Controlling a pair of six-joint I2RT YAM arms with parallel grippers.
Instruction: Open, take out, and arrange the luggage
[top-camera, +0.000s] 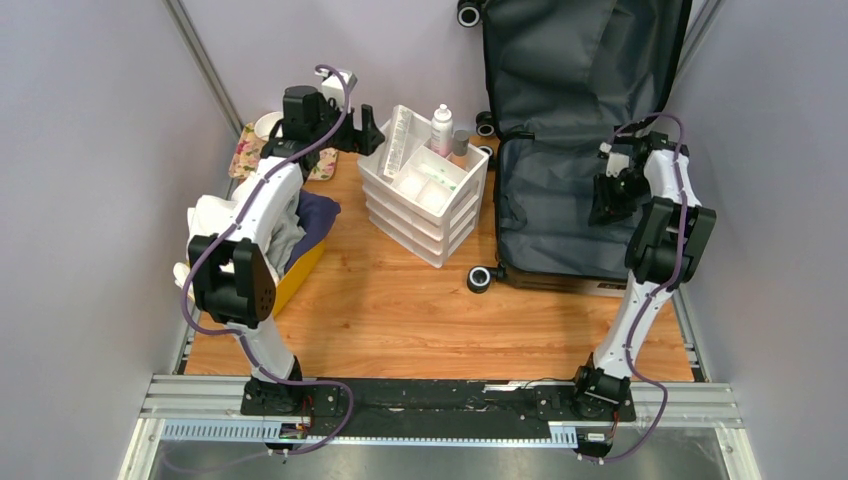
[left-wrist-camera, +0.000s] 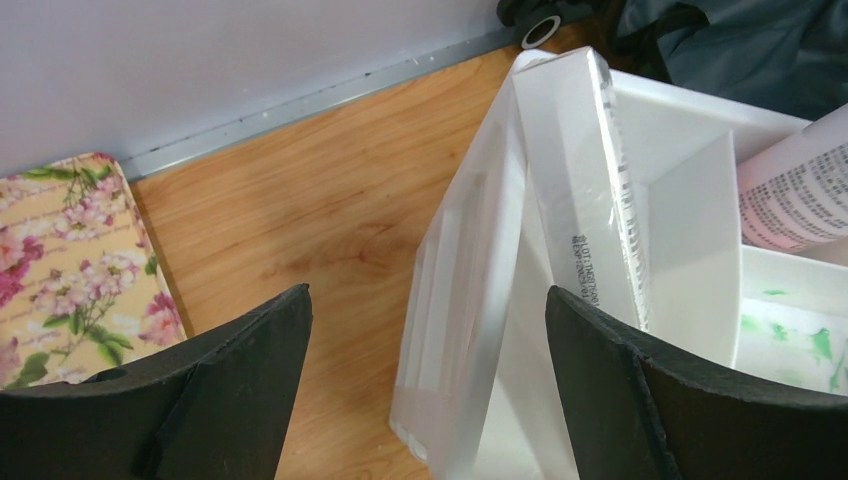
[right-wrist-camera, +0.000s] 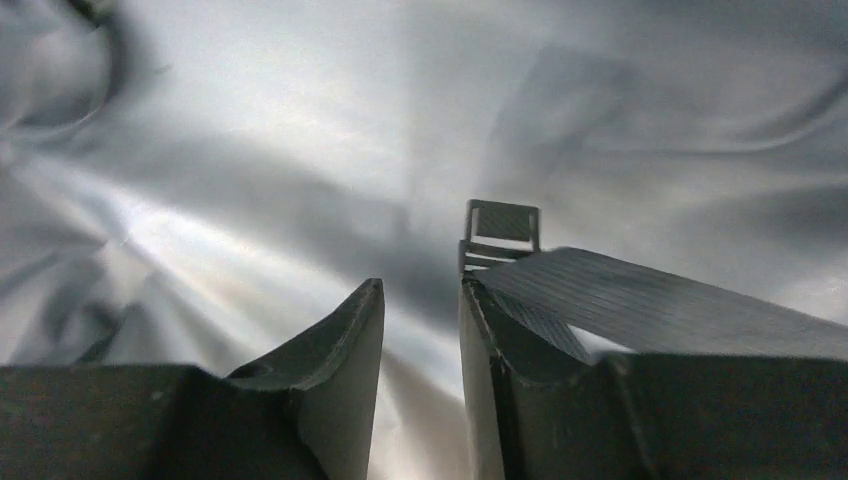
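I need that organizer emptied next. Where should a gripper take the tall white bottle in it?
Probably its upper body just below the cap, coming straight down from above. The white bottle stands nearly upright in the drawer organizer, its top clear of the rim, while tray walls and a smaller grey bottle crowd its lower part.

luggage top cropped, bin mostly hidden

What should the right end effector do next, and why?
Probably keep the right end effector low in the luggage and move it toward the right near side: its jaws stand apart with nothing between them, the strap lies outside them by one finger, and only bare lining shows below.
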